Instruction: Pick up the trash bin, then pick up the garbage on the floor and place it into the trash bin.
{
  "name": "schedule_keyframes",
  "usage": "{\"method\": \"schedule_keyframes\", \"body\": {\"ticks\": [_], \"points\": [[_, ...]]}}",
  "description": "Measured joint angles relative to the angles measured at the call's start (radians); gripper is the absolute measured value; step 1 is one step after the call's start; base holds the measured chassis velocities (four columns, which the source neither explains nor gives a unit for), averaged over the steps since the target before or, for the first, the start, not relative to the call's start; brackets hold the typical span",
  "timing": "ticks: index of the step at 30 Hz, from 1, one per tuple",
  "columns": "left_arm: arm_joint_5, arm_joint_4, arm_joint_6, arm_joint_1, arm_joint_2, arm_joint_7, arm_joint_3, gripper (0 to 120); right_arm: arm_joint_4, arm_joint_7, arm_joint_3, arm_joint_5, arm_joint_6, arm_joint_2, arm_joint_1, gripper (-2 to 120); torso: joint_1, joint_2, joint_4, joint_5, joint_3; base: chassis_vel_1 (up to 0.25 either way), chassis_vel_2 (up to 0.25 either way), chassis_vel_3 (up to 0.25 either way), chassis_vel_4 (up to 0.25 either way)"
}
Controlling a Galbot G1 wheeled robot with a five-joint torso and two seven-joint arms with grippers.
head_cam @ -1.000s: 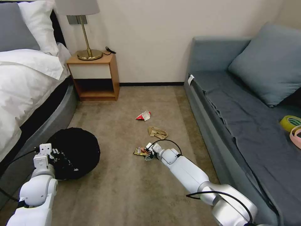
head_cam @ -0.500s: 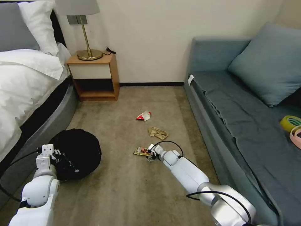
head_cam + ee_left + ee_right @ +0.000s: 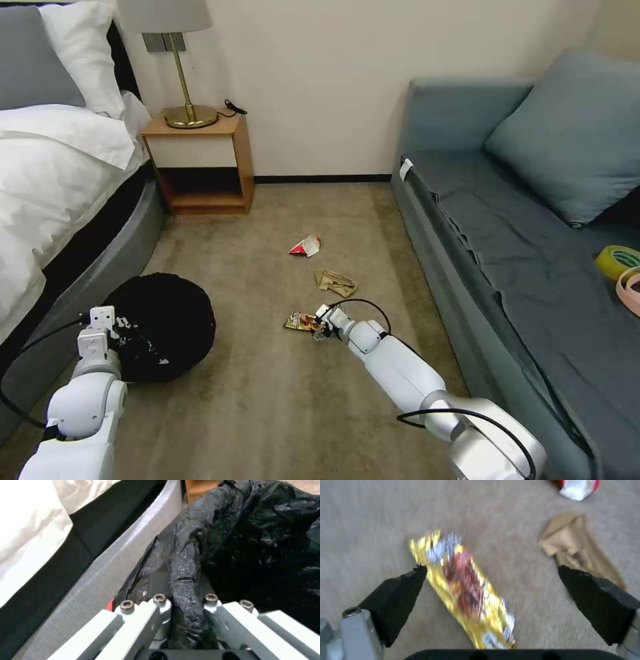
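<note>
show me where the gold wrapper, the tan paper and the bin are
gold wrapper (image 3: 466, 590), right wrist view, its middle.
tan paper (image 3: 335, 281), head view, its centre.
bin (image 3: 163, 327), head view, black bag over its top.

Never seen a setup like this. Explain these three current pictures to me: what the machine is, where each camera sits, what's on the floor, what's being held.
It is a wheeled robot with two arms. The wide picture comes from its head, looking down at a bedroom carpet; the other two come from cameras on its wrists. The left gripper is shut on the black bag lining the bin by the bed. The right gripper is open, its fingers either side of a gold wrapper on the carpet, not yet gripping it. Farther off lie tan paper and a red-and-white wrapper.
</note>
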Motion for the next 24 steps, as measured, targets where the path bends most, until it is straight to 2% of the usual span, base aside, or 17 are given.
{"method": "schedule_keyframes", "body": {"ticks": [2,4,5,6,7,8,9,12,15,18,24], "points": [[-0.007,-0.009,0.004,0.001,0.005,0.0,-0.007,4,0.127,0.019,0.001,0.119,-0.075,-0.031,-0.017,100,0.0,0.0,0.0,0.0,0.0,0.0,0.0,0.0,0.0],[-0.007,-0.009,0.004,0.001,0.005,0.0,-0.007,4,0.127,0.019,0.001,0.119,-0.075,-0.031,-0.017,100,0.0,0.0,0.0,0.0,0.0,0.0,0.0,0.0,0.0],[-0.015,-0.016,0.008,0.002,0.01,-0.001,-0.014,4,0.236,0.042,0.01,0.233,-0.15,-0.053,-0.03,100,0.0,0.0,0.0001,0.0001,0.0,0.0,0.0,0.0,0.0],[-0.017,-0.018,0.008,0.002,0.011,-0.001,-0.015,4,0.25,0.046,0.013,0.25,-0.16,-0.055,-0.031,100,0.0,0.0,0.0002,0.0,0.0,0.0,0.0,0.0,0.0],[-0.022,-0.023,0.012,0.002,0.014,-0.001,-0.02,4,0.311,0.067,0.028,0.33,-0.201,-0.07,-0.04,100,0.0,0.0,0.0001,0.0001,0.0,0.0,0.0,0.0,0.0],[-0.022,-0.023,0.012,0.002,0.014,-0.001,-0.02,4,0.311,0.067,0.028,0.33,-0.201,-0.07,-0.04,100,0.0,0.0,0.0001,0.0001,0.0,0.0,0.0,0.0,0.0],[-0.029,-0.029,0.015,0.002,0.018,-0.001,-0.024,4,0.376,0.095,0.044,0.405,-0.238,-0.087,-0.047,100,0.0,0.0,0.0001,0.0,0.0,0.0,0.0,0.0,0.0],[-0.041,-0.039,0.019,0.003,0.025,-0.001,-0.032,4,0.504,0.147,0.062,0.53,-0.291,-0.135,-0.069,100,0.0,0.0,0.0001,0.0,0.0,0.0,0.0,0.0,0.0],[-0.046,-0.042,0.02,0.003,0.027,0.0,-0.033,4,0.565,0.161,0.07,0.563,-0.305,-0.165,-0.086,100,0.0,0.0,0.0,-0.0001,0.0,0.0,0.0,0.0,0.0],[-0.05,-0.047,0.023,0.0,0.031,0.001,-0.035,4,0.671,0.193,0.098,0.636,-0.341,-0.227,-0.128,100,0.0,0.0,0.0,0.0001,0.0,0.0,0.0,0.0,0.0],[-0.049,-0.052,0.029,-0.006,0.03,0.003,-0.032,4,0.763,0.22,0.153,0.719,-0.37,-0.289,-0.182,100,0.0,0.0,-0.0001,0.0001,0.0,0.0,0.0,0.0,0.0]]}}
